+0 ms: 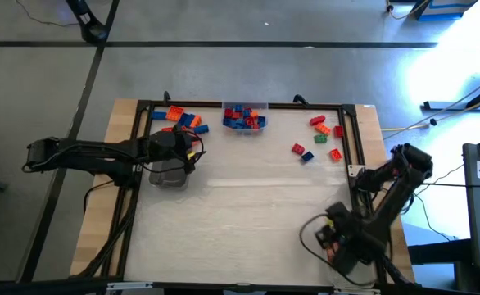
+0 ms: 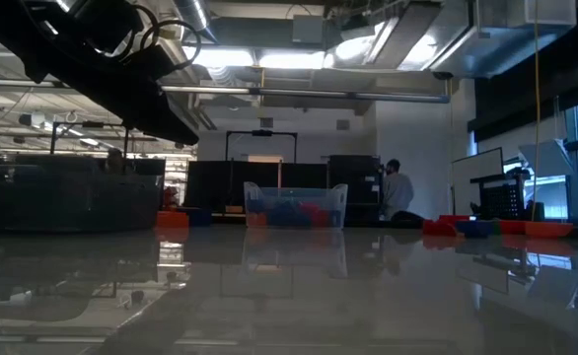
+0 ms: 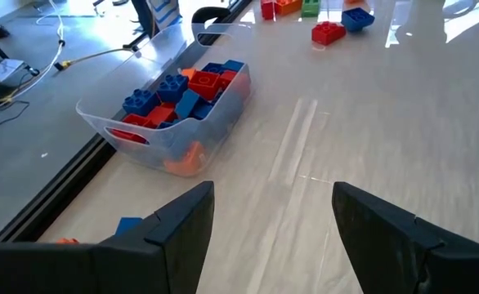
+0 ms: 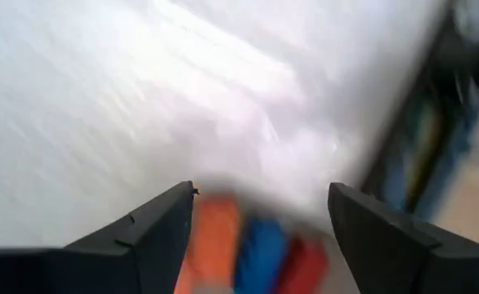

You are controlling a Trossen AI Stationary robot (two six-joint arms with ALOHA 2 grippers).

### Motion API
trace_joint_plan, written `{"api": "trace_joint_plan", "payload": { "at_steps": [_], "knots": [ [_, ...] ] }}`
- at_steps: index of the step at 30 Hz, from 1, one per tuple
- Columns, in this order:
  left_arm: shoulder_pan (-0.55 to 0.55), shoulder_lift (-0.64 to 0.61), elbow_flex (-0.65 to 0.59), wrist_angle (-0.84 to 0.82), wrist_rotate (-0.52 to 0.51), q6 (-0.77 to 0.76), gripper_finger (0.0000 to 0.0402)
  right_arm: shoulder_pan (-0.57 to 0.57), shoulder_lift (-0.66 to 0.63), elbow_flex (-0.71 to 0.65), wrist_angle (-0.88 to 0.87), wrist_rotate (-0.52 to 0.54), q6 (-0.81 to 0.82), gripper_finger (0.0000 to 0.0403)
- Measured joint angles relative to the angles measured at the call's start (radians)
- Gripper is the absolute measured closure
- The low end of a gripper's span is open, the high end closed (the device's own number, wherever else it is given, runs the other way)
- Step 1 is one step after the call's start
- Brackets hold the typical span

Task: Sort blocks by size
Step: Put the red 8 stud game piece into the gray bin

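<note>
Both grippers stand with fingers apart and nothing between them, while hard little studded blocks wait in four places.

From above, the right gripper [image 1: 338,238] hangs low over the near right corner of the surface [image 1: 248,221], with the left gripper [image 1: 174,152] over an empty clear tray [image 1: 168,174]; loose blocks [image 1: 183,120] lie at the far left, another scatter [image 1: 318,138] at the far right, and a filled tray [image 1: 244,117] sits between them. Level with the surface, that filled tray [image 2: 296,205] stands mid-distance, with a person beyond. Left wrist view: its fingers [image 3: 182,220] are spread, facing the heaped tray [image 3: 174,114]. Right wrist view: spread fingers [image 4: 162,224] frame blurred orange, blue and red blocks [image 4: 256,249] lying below the gap. These bricks look light, rigid and smooth-sided, likely to skid, so pinch across the flat long sides, below the studs.
</note>
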Motion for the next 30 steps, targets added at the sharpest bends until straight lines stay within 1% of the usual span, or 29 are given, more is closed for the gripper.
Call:
{"api": "trace_joint_plan", "payload": {
  "at_steps": [2,4,12,17,24,30],
  "knots": [
    [0.0,0.0,0.0,-0.001,0.0,-0.009,0.0167,-0.057,-0.015,0.0,0.004,0.104,-0.088,0.0122],
    [0.0,0.0,0.0,-0.003,0.0,-0.013,0.0167,-0.134,-0.027,0.0,-0.004,0.157,-0.177,0.0124],
    [0.0,-0.001,0.0,-0.005,0.0,-0.017,0.0167,-0.492,-0.031,0.0,-0.011,0.246,-0.555,0.0134],
    [0.0,-0.001,0.0,-0.005,0.0,-0.018,0.0167,-0.712,-0.031,0.0,-0.006,0.326,-0.732,0.0135],
    [0.0,-0.001,0.0,-0.005,0.0,-0.018,0.0167,-1.01,-0.031,0.0,0.09,0.344,-0.984,0.0135],
    [0.0,-0.001,0.0,-0.005,0.0,-0.018,0.0167,-1.262,-0.031,0.0,0.196,0.351,-1.166,0.0135]
  ]
}}
